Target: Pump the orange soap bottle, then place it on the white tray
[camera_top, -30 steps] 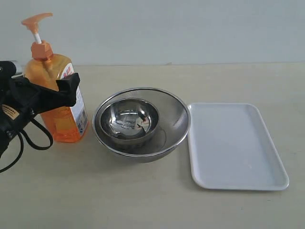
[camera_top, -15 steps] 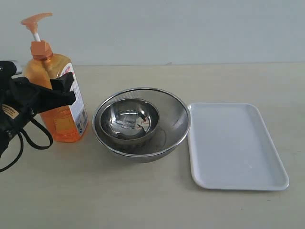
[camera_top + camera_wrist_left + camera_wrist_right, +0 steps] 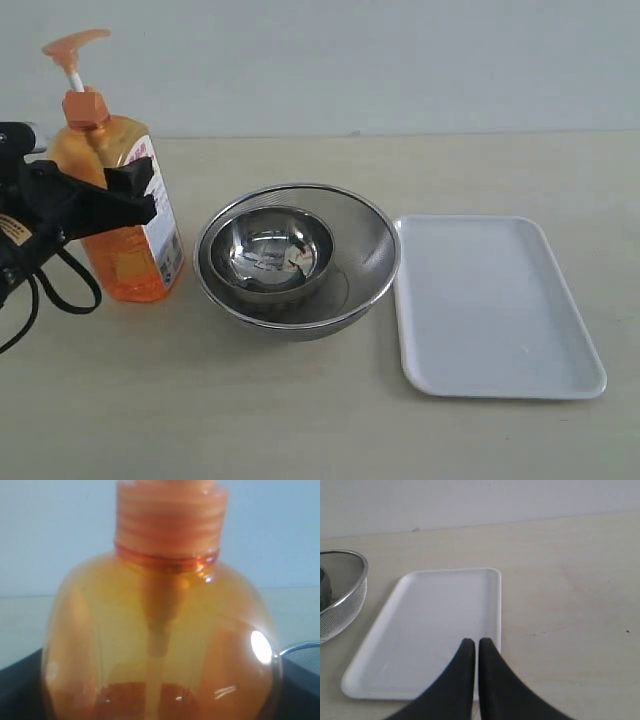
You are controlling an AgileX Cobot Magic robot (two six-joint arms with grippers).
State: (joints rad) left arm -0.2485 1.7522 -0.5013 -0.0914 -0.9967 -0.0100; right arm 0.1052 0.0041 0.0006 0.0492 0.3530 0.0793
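The left jaws, partly open, clasp the shoulder of the orange soap bottle (image 3: 125, 265), which stands upright by the bench's left edge. The right jaws are pressed together, empty. The white tray (image 3: 490, 300) lies well apart, rightward.

Staged robot test bench, lab-type. Evidence: bare beige table (image 3: 300, 420), blank pale wall (image 3: 400, 60) across frame top, cabled black arm (image 3: 35, 215) at left edge, bottle (image 3: 130, 265), bowls (image 3: 368, 250) and tray (image 3: 490, 300) in a row.
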